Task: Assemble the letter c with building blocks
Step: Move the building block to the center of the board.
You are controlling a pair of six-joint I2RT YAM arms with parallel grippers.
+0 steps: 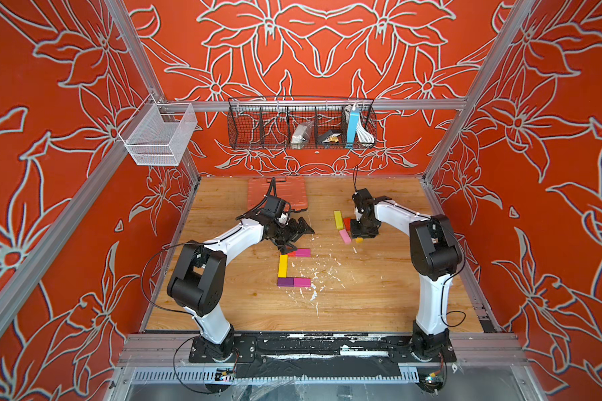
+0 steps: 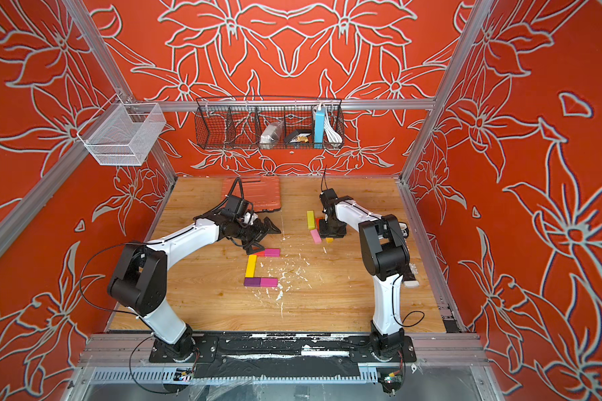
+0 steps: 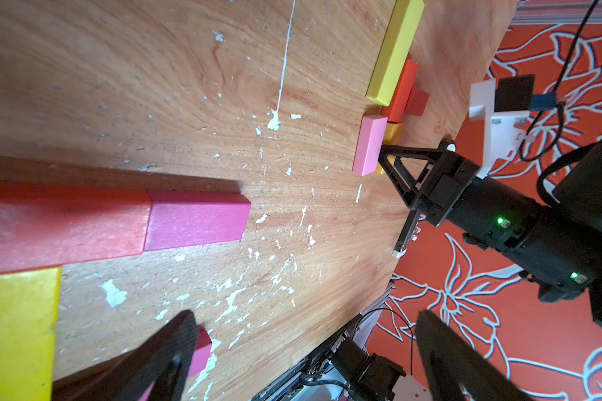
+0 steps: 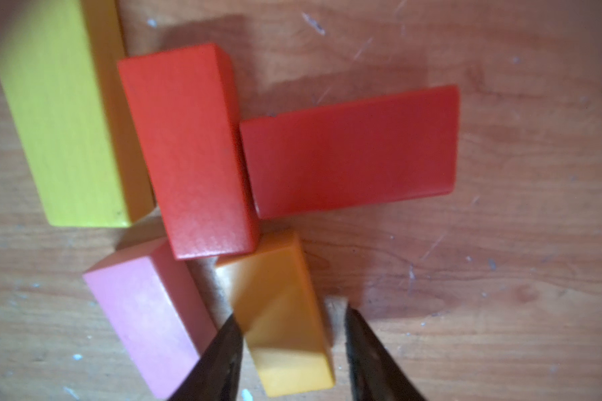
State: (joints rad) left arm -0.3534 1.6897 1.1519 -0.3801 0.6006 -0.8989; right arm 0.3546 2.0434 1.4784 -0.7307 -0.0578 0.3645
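Observation:
A partial letter lies mid-table in both top views: a magenta block [image 1: 303, 252], a long yellow block [image 1: 283, 265], a purple block [image 1: 285, 282] and a second magenta block [image 1: 303, 282]. A red block [image 3: 60, 225] abuts the upper magenta one. My left gripper [image 1: 298, 237] hovers over that end, open and empty [image 3: 308, 350]. At the back right, loose blocks cluster: yellow [image 4: 63, 114], two red [image 4: 188, 149], pink [image 4: 143, 319] and orange [image 4: 278, 312]. My right gripper [image 4: 291, 314] points down and is open around the orange block, which lies on the table.
The ribbed orange case [image 1: 278, 191] lies at the back, partly behind my left wrist. A black wire basket [image 1: 301, 125] and a white mesh basket [image 1: 160, 133] hang on the walls. White flecks [image 1: 313, 295] scar the wooden table right of the letter.

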